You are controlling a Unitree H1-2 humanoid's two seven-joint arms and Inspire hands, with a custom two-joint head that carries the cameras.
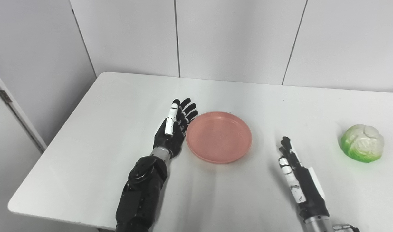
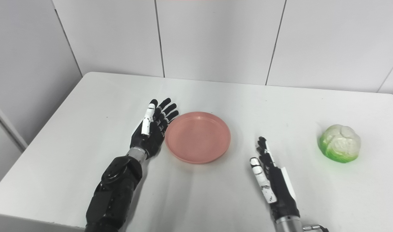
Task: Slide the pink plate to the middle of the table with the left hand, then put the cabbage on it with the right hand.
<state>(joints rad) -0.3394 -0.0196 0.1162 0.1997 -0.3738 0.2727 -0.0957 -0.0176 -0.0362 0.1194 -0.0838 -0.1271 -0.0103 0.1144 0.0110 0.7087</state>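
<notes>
Left eye view: left hand (image 1: pixel 174 130) flat against pink plate (image 1: pixel 219 136), right hand (image 1: pixel 293 170) empty near cabbage (image 1: pixel 363 142), left hand's fingers spread.

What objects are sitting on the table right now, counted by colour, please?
Pink: 1, the pink plate
Green and white: 1, the cabbage
Total: 2

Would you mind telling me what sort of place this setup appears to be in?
Probably a robot test room or lab rather than a kitchen: a bare white table set against plain white panelled walls, holding only a pink plate and a cabbage that looks like a toy.
</notes>
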